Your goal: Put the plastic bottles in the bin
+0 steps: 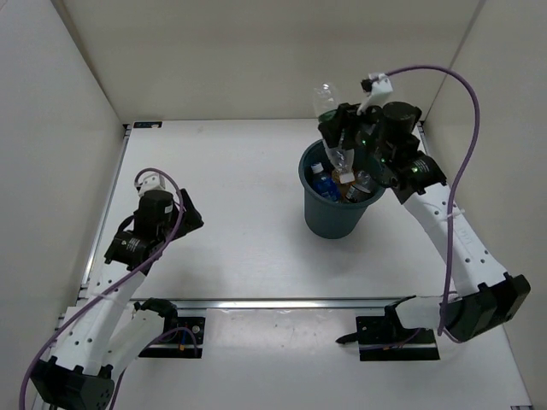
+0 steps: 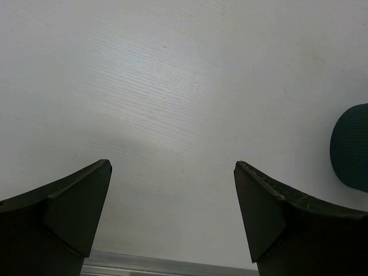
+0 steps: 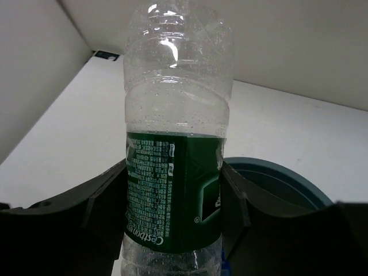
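My right gripper [image 1: 340, 130] is shut on a clear bottle with a green label [image 3: 172, 190] and holds it upside down over the far rim of the bin [image 1: 318, 215]. The bottle [image 1: 327, 107] sticks up above the fingers. In the right wrist view the bin's rim [image 3: 276, 175] lies just behind the bottle. Inside the bin I see a blue-labelled bottle [image 1: 323, 181], an orange one [image 1: 346, 178] and a clear one [image 1: 362, 184]. My left gripper [image 1: 191, 215] is open and empty, low over the table at the left, far from the bin. The bin's wall [image 2: 352, 146] shows at the right edge of the left wrist view.
White walls close in the table on the left, back and right. A metal rail [image 1: 282, 302] runs across the near edge, with the two arm bases in front of it. A purple cable [image 1: 466, 111] loops above the right arm.
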